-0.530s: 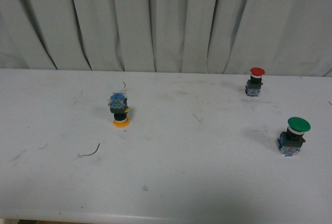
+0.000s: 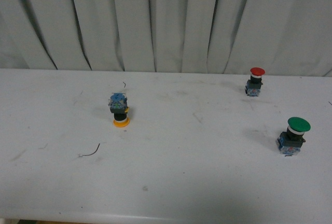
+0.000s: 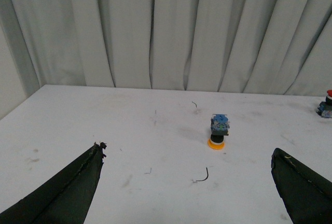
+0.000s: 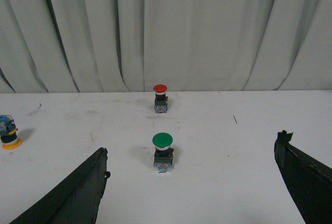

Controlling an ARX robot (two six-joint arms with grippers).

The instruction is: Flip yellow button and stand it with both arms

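Yellow button: one yellow button (image 2: 120, 111), on the left half of the counter (image 2: 187, 167) as the front view shows it, roughly midway between the near and far edges.
Its pose: upside down. The round yellow-orange cap lies flat on the counter, with the black collar above it and the blue-and-clear block on top. It stands free, with nothing touching it.
Button count: three in all, one yellow, one red and one green.
Red button: one red button (image 2: 256, 81), upright with its cap on top. It is far to the right near the back edge, well apart from the yellow button.
Green button: one green button (image 2: 294, 135), upright, with a wide green cap over a white ring, a dark collar and a blue block. It is closer to the front than the red button and near the right edge of the front view.
Loose bits: a few. A thin dark curl of thread (image 2: 91, 152) lies in front of the yellow button and to its left, apart from it. A shorter strand (image 2: 124, 84) lies just behind it.
Counter: one, white, with faint grey scuffs and smudges.
Room: a pale curtain (image 2: 166, 22) hangs in deep folds right behind the far edge.
Left end effector (image 3: 188, 150): black fingers spread wide with nothing between them. The yellow button is ahead, beyond the fingertips.
Right end effector (image 4: 193, 143): fingers also spread wide and holding nothing. The green button is ahead of it, the red button is farther back, and the yellow button is at the edge of its wrist view.
Front view: neither arm shows.
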